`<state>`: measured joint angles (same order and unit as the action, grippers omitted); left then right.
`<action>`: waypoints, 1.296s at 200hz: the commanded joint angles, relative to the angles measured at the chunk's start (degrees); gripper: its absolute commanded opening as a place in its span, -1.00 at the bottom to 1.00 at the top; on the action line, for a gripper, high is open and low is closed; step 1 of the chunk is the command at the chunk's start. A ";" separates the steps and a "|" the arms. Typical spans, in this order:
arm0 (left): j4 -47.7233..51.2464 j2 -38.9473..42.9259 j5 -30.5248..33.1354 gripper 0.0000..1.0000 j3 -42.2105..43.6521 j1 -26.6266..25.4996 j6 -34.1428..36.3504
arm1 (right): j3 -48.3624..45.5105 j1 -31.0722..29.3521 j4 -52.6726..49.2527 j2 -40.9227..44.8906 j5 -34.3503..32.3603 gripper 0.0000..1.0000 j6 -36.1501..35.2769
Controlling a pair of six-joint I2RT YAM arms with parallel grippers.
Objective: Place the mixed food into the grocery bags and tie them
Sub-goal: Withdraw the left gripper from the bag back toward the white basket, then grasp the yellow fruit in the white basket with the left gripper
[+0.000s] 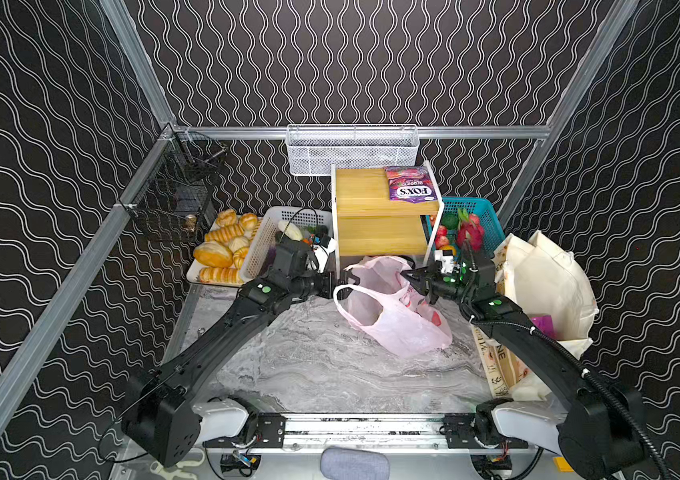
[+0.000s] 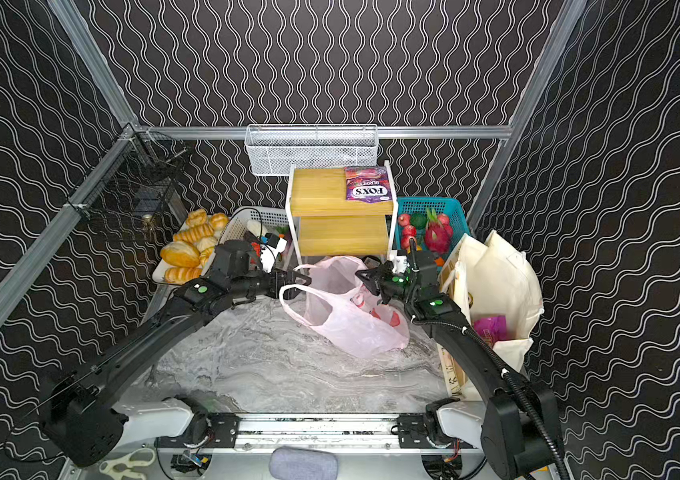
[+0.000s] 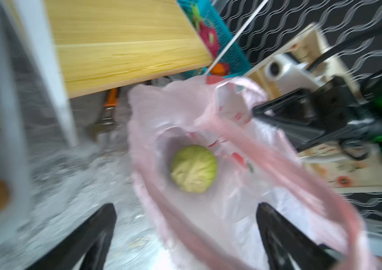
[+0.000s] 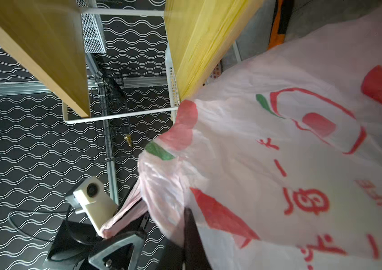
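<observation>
Where it slumps on the bench between the two tools: pink plastic bag. Thin, limp film, judged light, slippery and easily torn. A green cabbage weights its bottom.
Right tool: clenched, apparently pinching the rim.
Left tool: spread wide, empty, with the loop handle just ahead.
Best hold: bunched handles.

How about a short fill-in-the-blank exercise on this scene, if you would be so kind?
1. The green cabbage lies inside the ____ plastic bag.
2. The purple FOX'S packet rests on the ____ shelf of the wooden rack.
3. The right gripper is ____ on the bag's edge.
4. The left gripper has its jaws ____.
Missing words: pink; top; shut; open.
</observation>
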<state>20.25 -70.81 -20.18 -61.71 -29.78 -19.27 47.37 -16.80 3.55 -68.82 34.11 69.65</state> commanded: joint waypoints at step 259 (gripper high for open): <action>38.77 -51.05 18.75 0.55 -41.50 25.30 18.80 | 2.72 0.54 -4.76 0.39 -3.87 -1.00 -7.26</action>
<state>55.83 -121.25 -5.58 -103.44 -4.54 -2.55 49.78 -16.34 -2.61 -67.88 29.41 62.33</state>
